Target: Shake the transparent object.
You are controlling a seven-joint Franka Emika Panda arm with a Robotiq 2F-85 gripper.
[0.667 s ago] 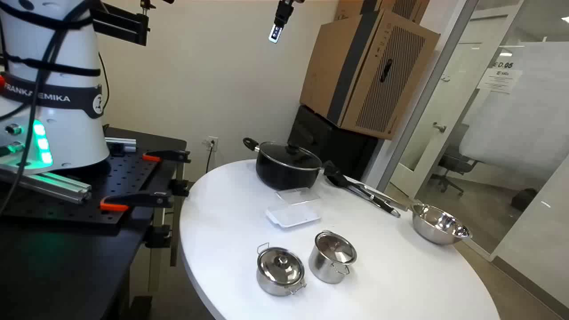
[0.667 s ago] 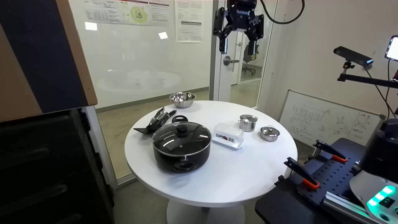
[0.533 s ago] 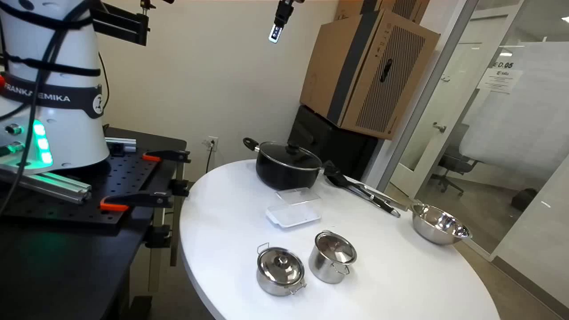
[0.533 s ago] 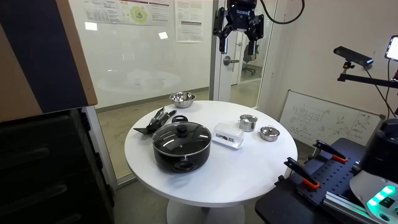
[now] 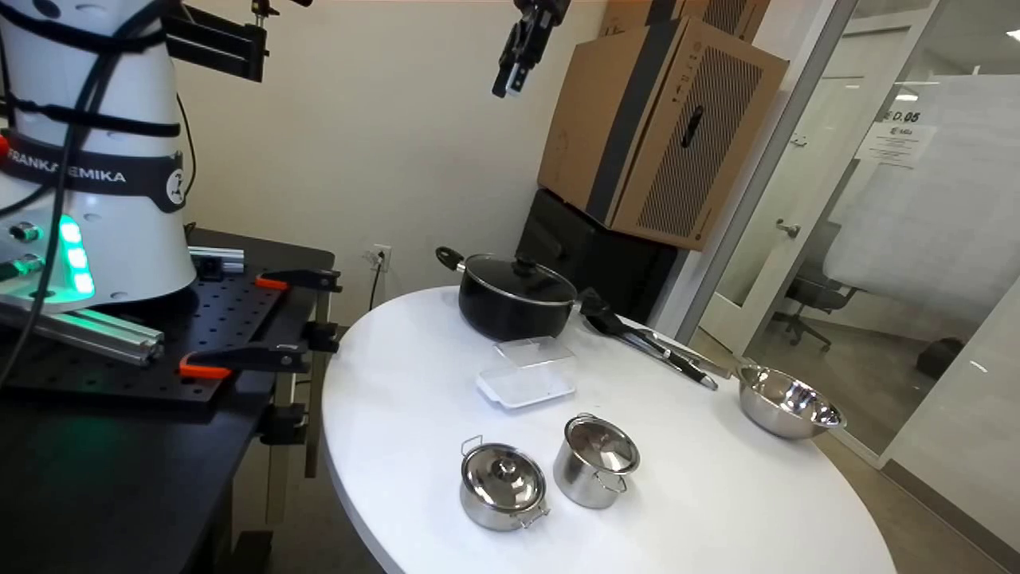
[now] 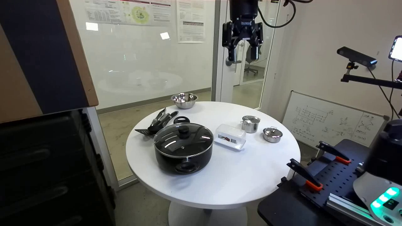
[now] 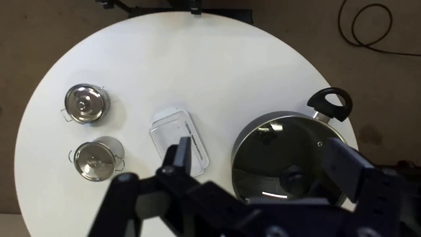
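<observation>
The transparent object, a clear whitish rectangular container, lies on the white round table. It shows in both exterior views [image 5: 526, 384] [image 6: 231, 134], with a printed label on one side, and in the wrist view [image 7: 169, 131]. It sits between the black pot and the small steel pots. My gripper [image 6: 243, 56] is open and empty, high above the table; it also shows in an exterior view [image 5: 511, 83]. In the wrist view the gripper [image 7: 263, 159] has its fingers wide apart, with the black pot's lid visible between them. The left finger there overlaps part of the container.
The lidded black pot [image 6: 183, 160] stands beside the container. Two small lidded steel pots [image 5: 502, 490] [image 5: 591, 470] stand on its other side. Black utensils [image 5: 649, 344] and a steel bowl [image 5: 785, 406] lie toward the table's edge. A cardboard box [image 5: 661, 135] stands behind.
My gripper has moved down a little and turned, so both fingers now show in an exterior view where they lined up before. The things on the table have not moved.
</observation>
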